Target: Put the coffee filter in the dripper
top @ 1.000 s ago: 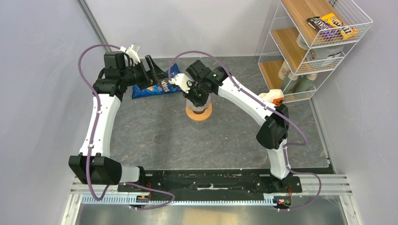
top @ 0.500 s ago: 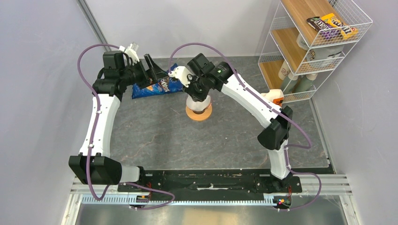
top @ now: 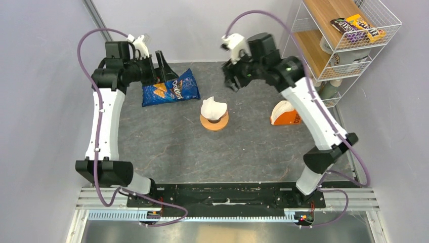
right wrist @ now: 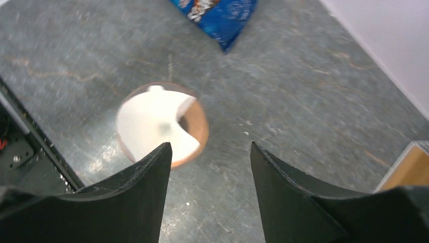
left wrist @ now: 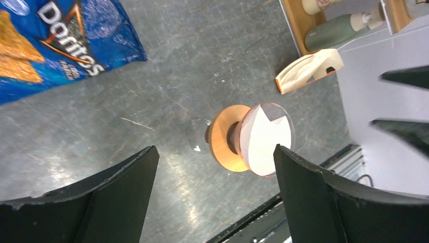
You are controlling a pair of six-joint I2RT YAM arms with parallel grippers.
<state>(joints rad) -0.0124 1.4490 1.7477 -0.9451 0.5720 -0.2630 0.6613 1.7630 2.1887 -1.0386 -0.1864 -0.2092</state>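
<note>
Resting in dripper [top: 214, 123], coffee filter [top: 213, 107] well apart from both jaws.

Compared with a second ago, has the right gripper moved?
Yes. The right gripper has pulled back from over the dripper toward the wire shelf, leaving the coffee filter sitting in it.

The blue chip bag [left wrist: 60, 45] reads "Doritos" in white letters; "COFF" is legible on the orange box.
</note>
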